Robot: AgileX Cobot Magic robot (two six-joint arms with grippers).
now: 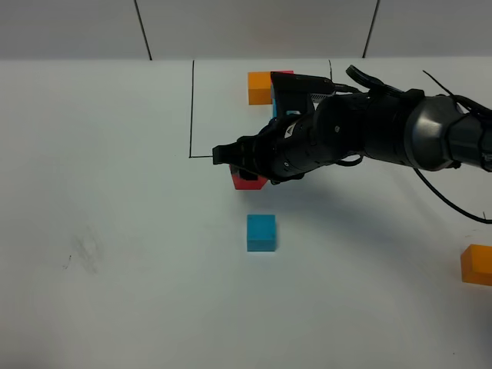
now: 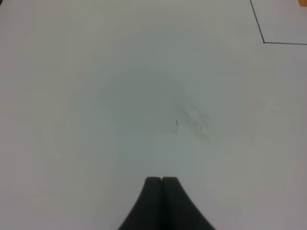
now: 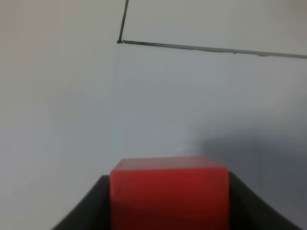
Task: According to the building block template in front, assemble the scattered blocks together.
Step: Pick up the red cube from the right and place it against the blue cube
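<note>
The right gripper clamps the red cube just outside the black border. Its arm covers part of the template, probably its cyan piece. The left gripper is pressed closed. The cyan cube lies near, and the orange cube is cut off at the frame edge.

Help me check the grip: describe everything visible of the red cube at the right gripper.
The red cube is small, matte, plain-faced and sharp-edged. It sits squarely between the dark fingers of the right gripper, which press two opposite sides. It is just outside the black drawn line, apart from the cyan cube. Whether it touches the table is unclear.
</note>
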